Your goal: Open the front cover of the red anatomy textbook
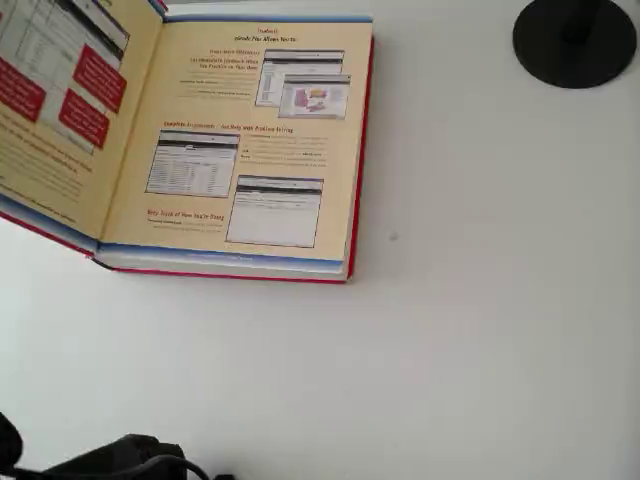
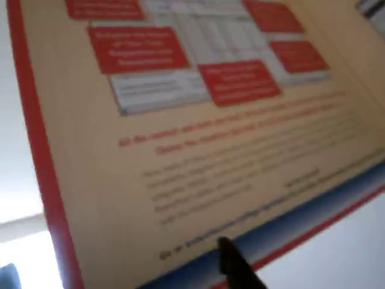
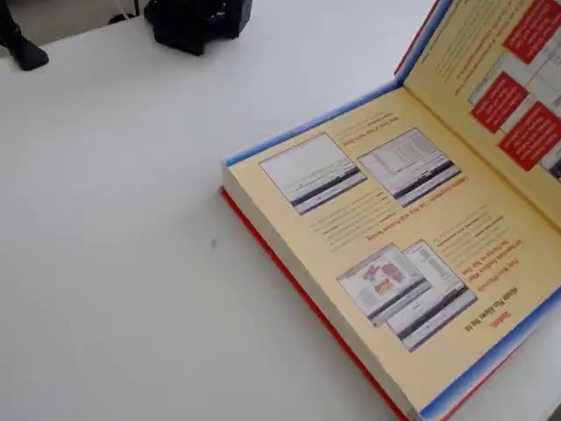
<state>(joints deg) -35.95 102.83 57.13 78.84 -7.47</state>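
Here, the red anatomy textbook (image 1: 250,150) lies open on a plain white table (image 1: 480,330), its front cover (image 1: 60,110) swung up to the left in the overhead view, tan inner side and red boxes showing. A black round base (image 1: 575,40) stands well apart at the table's far corner. In the wrist view a dark gripper (image 2: 237,268) fingertip sits close against the cover's lower blue edge; whether the jaws are spread cannot be told.
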